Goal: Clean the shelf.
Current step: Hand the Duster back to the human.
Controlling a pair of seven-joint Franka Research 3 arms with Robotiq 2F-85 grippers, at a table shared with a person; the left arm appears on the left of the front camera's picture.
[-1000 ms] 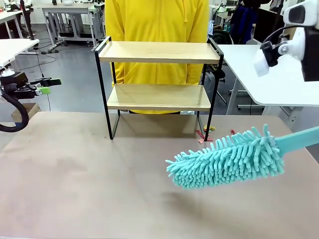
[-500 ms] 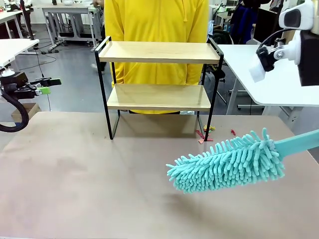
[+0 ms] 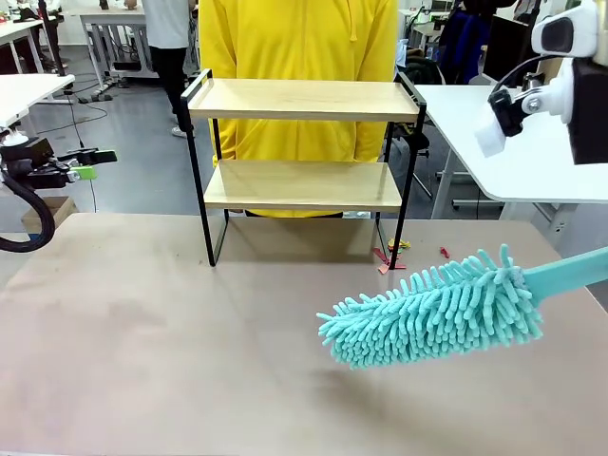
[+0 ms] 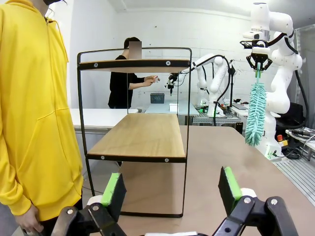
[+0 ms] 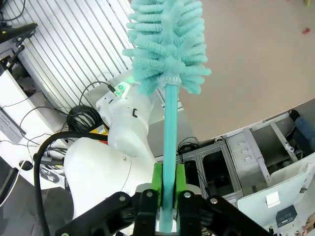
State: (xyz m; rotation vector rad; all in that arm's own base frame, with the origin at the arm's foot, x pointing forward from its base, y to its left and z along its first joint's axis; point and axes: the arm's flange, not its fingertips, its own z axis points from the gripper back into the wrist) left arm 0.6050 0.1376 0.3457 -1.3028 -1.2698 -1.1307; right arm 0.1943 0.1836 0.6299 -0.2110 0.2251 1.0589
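The shelf, a black-framed rack with two light wooden boards, stands at the far side of the brown table; both boards look bare. In the left wrist view the shelf is seen end-on. A teal fluffy duster hovers above the table, front right of the shelf, its handle running off to the right. My right gripper is shut on the duster's handle, and farther off the duster hangs below that gripper. My left gripper is open and holds nothing; it sits at the far left, off the table.
A person in a yellow hoodie stands right behind the shelf. White tables stand at right and left. Small red scraps lie by the shelf's right foot. The brown table is bare at front left.
The duster's head has sunk a little and the right wrist shifted slightly left early on; since then it holds still. The left arm has not moved.
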